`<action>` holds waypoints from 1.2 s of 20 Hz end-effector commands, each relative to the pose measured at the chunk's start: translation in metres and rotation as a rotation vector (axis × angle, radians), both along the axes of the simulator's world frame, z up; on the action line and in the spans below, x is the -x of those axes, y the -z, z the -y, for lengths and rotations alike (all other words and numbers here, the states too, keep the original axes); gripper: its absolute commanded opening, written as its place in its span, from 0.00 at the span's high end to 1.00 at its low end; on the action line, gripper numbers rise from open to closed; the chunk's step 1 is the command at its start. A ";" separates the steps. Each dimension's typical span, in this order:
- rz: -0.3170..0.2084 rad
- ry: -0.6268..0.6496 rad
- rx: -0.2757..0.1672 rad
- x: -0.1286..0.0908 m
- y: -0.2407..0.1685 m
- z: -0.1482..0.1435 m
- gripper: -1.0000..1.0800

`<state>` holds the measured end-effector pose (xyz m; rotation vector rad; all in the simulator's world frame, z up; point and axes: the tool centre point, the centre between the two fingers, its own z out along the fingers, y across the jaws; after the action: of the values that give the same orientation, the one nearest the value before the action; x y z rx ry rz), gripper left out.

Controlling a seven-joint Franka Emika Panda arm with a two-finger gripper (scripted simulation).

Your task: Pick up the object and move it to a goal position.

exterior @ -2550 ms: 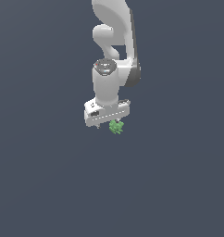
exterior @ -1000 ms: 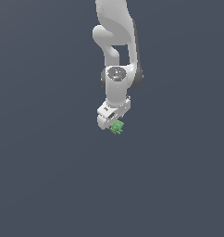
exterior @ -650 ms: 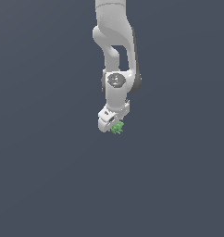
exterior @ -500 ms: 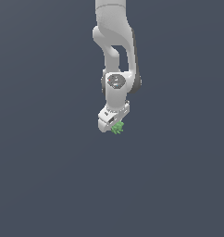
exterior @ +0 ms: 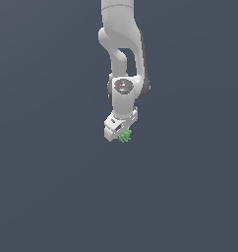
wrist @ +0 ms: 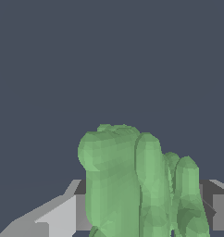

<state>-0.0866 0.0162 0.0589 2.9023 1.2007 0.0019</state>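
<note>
The object [exterior: 125, 136] is a tiny bright green lumpy thing, held at the tip of the white robot hand in the exterior view. My gripper [exterior: 122, 135] is shut on it, the hand tilted and hanging from the white arm above. In the wrist view the green object [wrist: 132, 180] fills the lower middle, with knobby lobes, sitting between the grey fingers [wrist: 58, 215]. The fingertips are mostly hidden behind the object.
Plain dark grey-blue ground [exterior: 52, 187] lies all around in both views. No other objects or goal marker show.
The arm has swung its hand a little toward the exterior view's right and turned the wrist, bringing the hand to the green object. The grip has closed on it.
</note>
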 end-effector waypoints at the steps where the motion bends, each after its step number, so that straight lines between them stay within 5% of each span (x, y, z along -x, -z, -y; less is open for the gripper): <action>1: 0.000 0.000 0.000 0.000 0.000 0.000 1.00; 9: 0.000 0.000 0.000 -0.014 -0.001 -0.025 1.00; 24: -0.001 0.000 0.000 -0.075 -0.006 -0.127 1.00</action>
<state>-0.0170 0.1344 0.0641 2.9022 1.2034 0.0005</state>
